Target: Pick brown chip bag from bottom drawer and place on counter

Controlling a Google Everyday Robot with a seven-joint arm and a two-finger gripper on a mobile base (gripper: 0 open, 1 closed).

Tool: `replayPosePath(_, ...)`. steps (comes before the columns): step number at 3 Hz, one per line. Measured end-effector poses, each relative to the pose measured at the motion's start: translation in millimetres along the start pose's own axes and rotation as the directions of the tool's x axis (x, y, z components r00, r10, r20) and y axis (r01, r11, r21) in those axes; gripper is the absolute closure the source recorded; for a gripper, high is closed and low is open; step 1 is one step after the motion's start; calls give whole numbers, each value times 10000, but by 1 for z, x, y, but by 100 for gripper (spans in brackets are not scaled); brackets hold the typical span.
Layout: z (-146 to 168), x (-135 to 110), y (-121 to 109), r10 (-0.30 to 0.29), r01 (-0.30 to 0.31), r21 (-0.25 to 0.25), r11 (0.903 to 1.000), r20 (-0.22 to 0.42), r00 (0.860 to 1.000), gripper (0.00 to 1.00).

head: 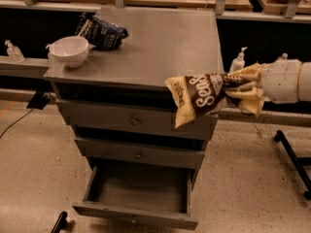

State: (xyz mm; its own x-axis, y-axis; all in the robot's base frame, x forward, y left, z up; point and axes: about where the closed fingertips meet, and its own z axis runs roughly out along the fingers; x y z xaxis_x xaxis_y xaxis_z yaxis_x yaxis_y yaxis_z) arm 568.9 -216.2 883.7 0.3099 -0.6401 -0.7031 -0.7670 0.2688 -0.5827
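Observation:
My gripper (239, 90) reaches in from the right and is shut on the right end of the brown chip bag (197, 97). The bag hangs in the air at the counter's front right corner, level with the counter's edge and in front of the top drawer. The counter (160, 47) is the grey metal top of the cabinet. The bottom drawer (138, 195) is pulled out and shows an empty inside.
A white bowl (69, 50) and a dark blue chip bag (101, 32) sit at the counter's left. Two shallower drawers with knobs (133, 121) are closed. Sanitizer bottles (237, 62) stand on ledges behind. A black stand's legs (294, 161) are on the floor at right.

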Motion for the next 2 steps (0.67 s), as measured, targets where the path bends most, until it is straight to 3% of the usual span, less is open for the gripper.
replayPosePath(1,3,0,-6,1086,-1084,73,9941,-178,9939,100)
replayPosePath(2,3,0,-6,1085,-1084,72,9941,-177,9939,100)
